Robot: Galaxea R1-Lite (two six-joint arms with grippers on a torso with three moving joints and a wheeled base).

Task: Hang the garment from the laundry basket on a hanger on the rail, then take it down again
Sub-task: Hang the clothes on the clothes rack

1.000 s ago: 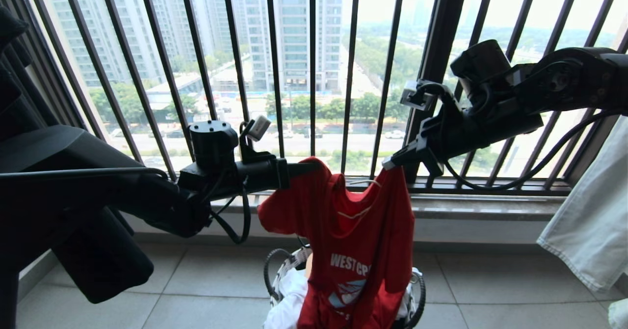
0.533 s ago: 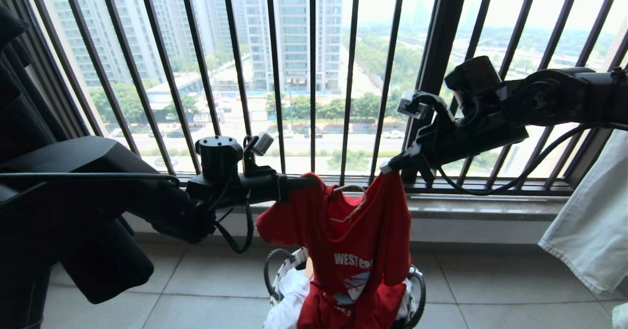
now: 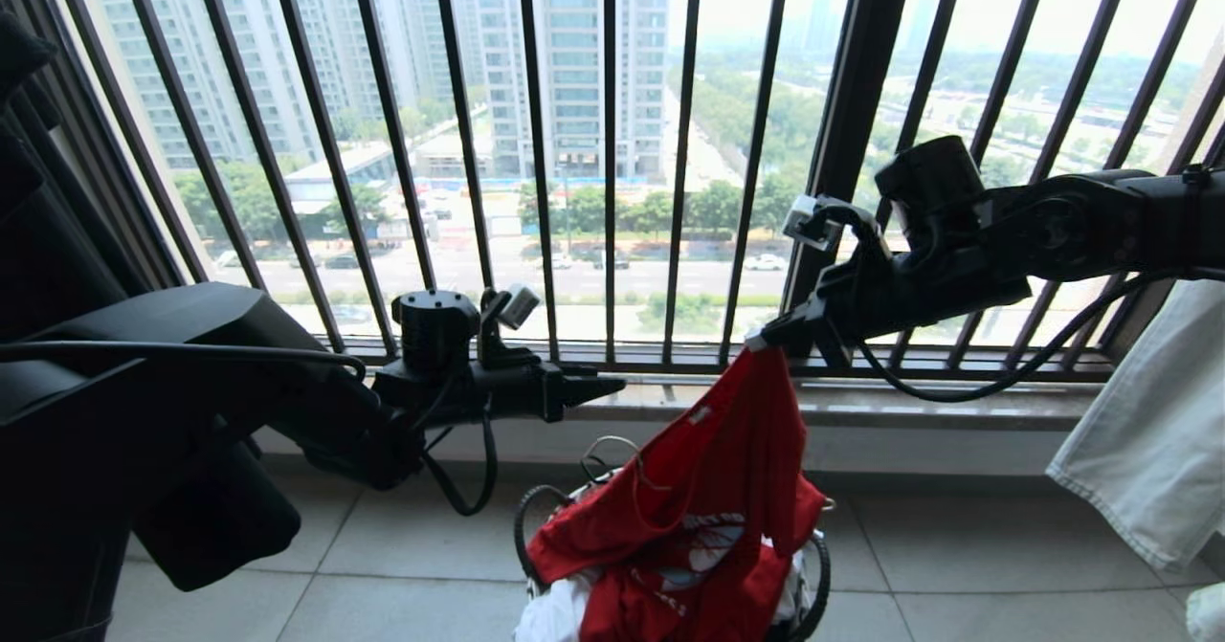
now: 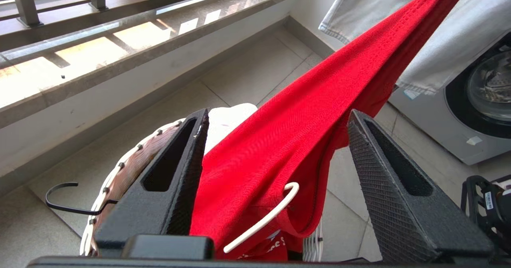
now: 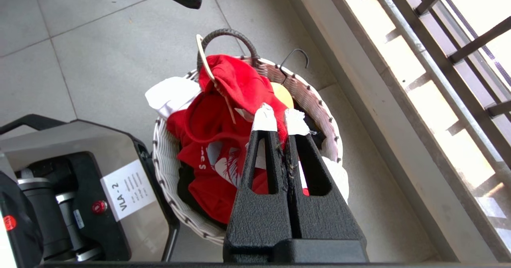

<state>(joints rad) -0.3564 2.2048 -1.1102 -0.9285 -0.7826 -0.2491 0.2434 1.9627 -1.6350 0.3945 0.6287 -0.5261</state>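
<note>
We see our right hand [image 3: 766, 338] pressed together on one shoulder of the garment [image 3: 713, 489], the red T-shirt, holding that corner up in front of the window railing [image 3: 612, 144]. From there the cloth slopes down and to our left, with its lower part bunched in the laundry basket [image 3: 815, 565] on the tiled floor [image 3: 402, 556]. Our left hand [image 3: 603, 388] is spread, with nothing between its fingers [image 4: 167, 180]; in the head view it points level just above and to the left of the sagging shirt, apart from it. In the left wrist view the red cloth runs through the gap between the two fingers. The hanger [image 4: 265, 218], thin and cream-white, is caught in the shirt's neck opening, its curved end showing against the red fabric. A pale grey-white garment [image 3: 1148, 431] hangs at the right edge, and white cloth [image 5: 171, 94] lies in the basket under the shirt. A black hook [image 5: 295, 58] sticks up at the basket's rim.
</note>
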